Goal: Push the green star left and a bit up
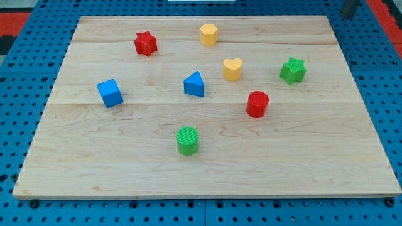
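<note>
Green cylinder (187,140) nearest; green star (293,70) upper right; tool tip at the top right, off the board and clear of the blocks.

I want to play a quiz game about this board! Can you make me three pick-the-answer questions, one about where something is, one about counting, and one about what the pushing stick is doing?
1. Where is the green star?
A. near the view's right
B. at the view's bottom left
C. in the middle

2. How many blocks are on the board?
A. five
B. eight
C. ten

3. Is my tip touching the green star?
A. yes, pressing it
B. yes, on top of it
C. no, nothing touches it

Answers:
1. A: it sits to the right of the yellow heart.
2. B: red star, yellow block, yellow heart, green star, blue cube, blue triangle, red cylinder, green cylinder.
3. C: the star stands alone; the dark bit at the view's top right is my tip.
</note>
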Tool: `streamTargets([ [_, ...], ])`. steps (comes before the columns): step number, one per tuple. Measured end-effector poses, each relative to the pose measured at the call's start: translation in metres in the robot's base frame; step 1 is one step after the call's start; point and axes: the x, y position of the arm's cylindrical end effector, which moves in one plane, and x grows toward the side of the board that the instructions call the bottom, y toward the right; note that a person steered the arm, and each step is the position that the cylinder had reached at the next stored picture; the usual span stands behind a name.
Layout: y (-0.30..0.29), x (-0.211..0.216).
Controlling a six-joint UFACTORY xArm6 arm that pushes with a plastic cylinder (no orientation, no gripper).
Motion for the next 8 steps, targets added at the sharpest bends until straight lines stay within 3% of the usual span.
streamTargets([
  [2, 0.000, 0.005],
  [4, -0.093, 0.048],
  [6, -0.106, 0.170],
  [7, -0.108, 0.205],
  [8, -0.134, 0.171],
])
